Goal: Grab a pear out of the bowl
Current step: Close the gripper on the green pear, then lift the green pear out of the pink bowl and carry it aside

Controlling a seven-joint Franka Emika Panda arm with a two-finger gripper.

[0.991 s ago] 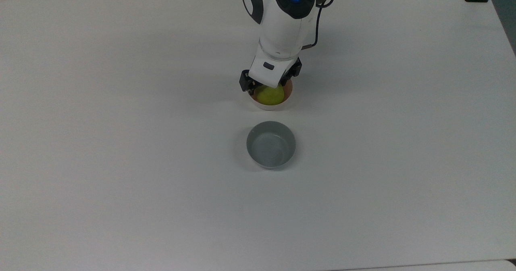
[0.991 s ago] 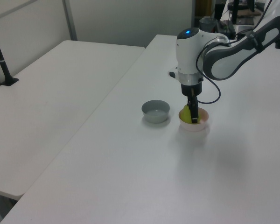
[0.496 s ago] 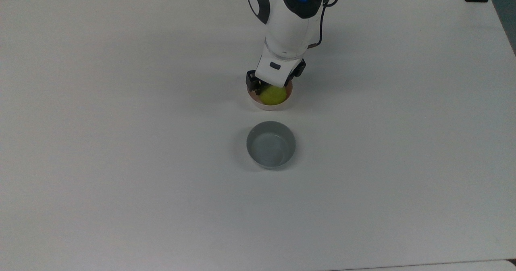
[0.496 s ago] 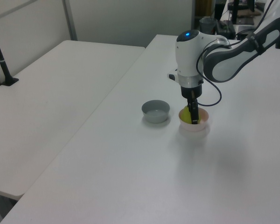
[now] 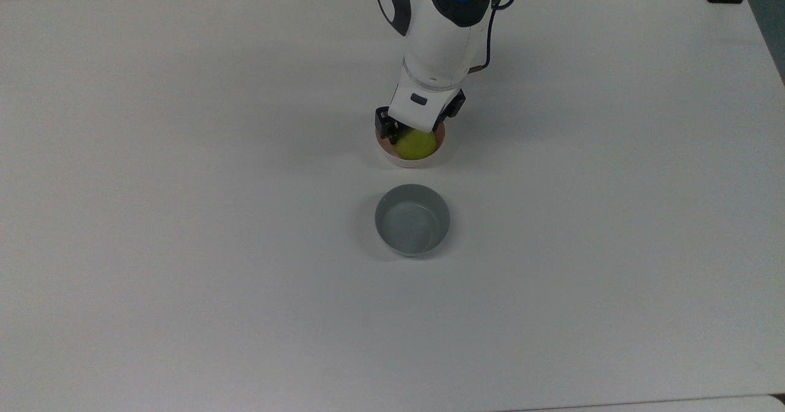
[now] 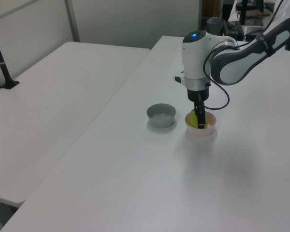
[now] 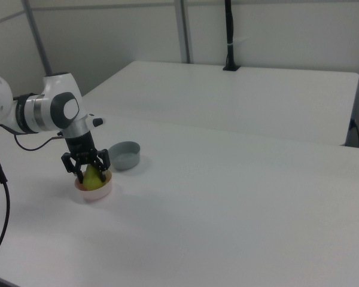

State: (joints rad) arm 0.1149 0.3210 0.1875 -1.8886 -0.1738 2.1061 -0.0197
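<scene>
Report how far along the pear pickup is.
Done: the gripper has reached the pink bowl and sits down around the pear, a finger on either side in the right view. In hand: closing on it; the fingers look spread. Left: grip and lift; the pear sits inside the bowl. The grey bowl is untouched.

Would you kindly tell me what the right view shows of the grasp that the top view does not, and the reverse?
The right view shows the gripper side-on, its fingers spread either side of the pear, which sits in the bowl. The top view shows the bare inside of the grey bowl, while the arm's wrist covers part of the pear. Both show the pear in the pink bowl, with the grey bowl standing apart.
</scene>
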